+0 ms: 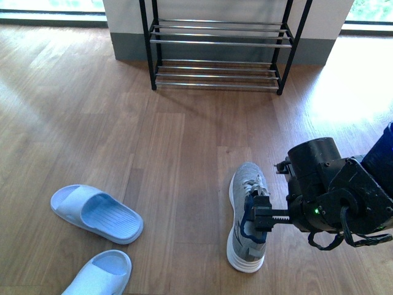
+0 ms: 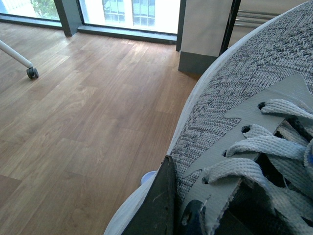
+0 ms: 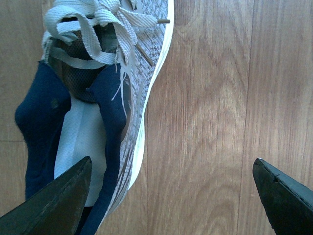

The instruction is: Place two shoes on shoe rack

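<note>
One grey sneaker point(image 1: 247, 209) lies on the wooden floor, toe toward the shoe rack point(image 1: 218, 43). My right gripper point(image 1: 253, 216) hovers open over its heel end. In the right wrist view that sneaker point(image 3: 98, 98) shows its navy lining, one finger of the right gripper point(image 3: 172, 161) sits over the shoe's opening and the other over bare floor. The second grey sneaker point(image 2: 244, 112) fills the right part of the left wrist view, and my left gripper point(image 2: 195, 215) is shut on it by the laces. A dark finger point(image 2: 156, 205) presses on its knit side. The left arm is outside the front view.
Two light blue slides point(image 1: 95, 212) point(image 1: 101, 270) lie at the near left. The rack stands against a white wall with a grey base point(image 1: 129, 46). A black rack post point(image 2: 232, 24) and a caster wheel point(image 2: 32, 72) show in the left wrist view.
</note>
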`<action>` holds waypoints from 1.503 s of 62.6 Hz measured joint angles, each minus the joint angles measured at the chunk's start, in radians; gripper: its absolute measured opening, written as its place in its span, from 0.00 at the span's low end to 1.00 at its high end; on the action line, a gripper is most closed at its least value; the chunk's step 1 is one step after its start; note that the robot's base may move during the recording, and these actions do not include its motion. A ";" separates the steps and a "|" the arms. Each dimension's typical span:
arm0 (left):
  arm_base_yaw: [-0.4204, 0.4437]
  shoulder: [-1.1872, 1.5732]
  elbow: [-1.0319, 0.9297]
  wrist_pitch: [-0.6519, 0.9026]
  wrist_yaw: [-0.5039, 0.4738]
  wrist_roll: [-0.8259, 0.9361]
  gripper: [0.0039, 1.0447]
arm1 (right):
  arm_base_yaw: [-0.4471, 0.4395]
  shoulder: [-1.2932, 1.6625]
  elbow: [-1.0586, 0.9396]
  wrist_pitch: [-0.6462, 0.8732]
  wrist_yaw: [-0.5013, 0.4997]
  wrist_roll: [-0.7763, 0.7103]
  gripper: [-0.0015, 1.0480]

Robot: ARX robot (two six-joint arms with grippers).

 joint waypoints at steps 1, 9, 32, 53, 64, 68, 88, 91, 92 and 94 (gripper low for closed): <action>0.000 0.000 0.000 0.000 0.000 0.000 0.01 | -0.001 0.006 0.008 -0.001 0.000 0.001 0.91; 0.000 0.000 0.000 0.000 0.000 0.000 0.01 | -0.011 0.043 0.061 -0.008 0.000 0.001 0.91; 0.000 0.000 0.000 0.000 0.000 0.000 0.01 | -0.075 0.197 0.221 0.025 0.068 0.046 0.91; 0.000 0.000 0.000 0.000 0.000 0.000 0.01 | -0.092 0.272 0.325 -0.051 0.044 0.176 0.69; 0.000 0.000 0.000 0.000 0.000 0.000 0.01 | -0.092 0.280 0.361 -0.096 0.053 0.186 0.43; 0.000 0.000 0.000 0.000 0.000 0.000 0.01 | -0.092 0.282 0.367 -0.103 0.060 0.185 0.35; 0.000 0.000 0.000 0.000 0.000 0.000 0.01 | -0.111 0.269 0.304 -0.038 0.179 0.107 0.04; 0.000 0.000 0.000 0.000 0.000 0.000 0.01 | -0.118 0.253 0.259 0.010 0.204 0.053 0.04; 0.000 0.000 0.000 0.000 0.000 0.000 0.01 | -0.120 0.248 0.246 0.024 0.207 0.047 0.04; 0.000 0.000 0.000 0.000 0.000 0.000 0.01 | -0.126 0.231 0.203 0.066 0.219 -0.002 0.04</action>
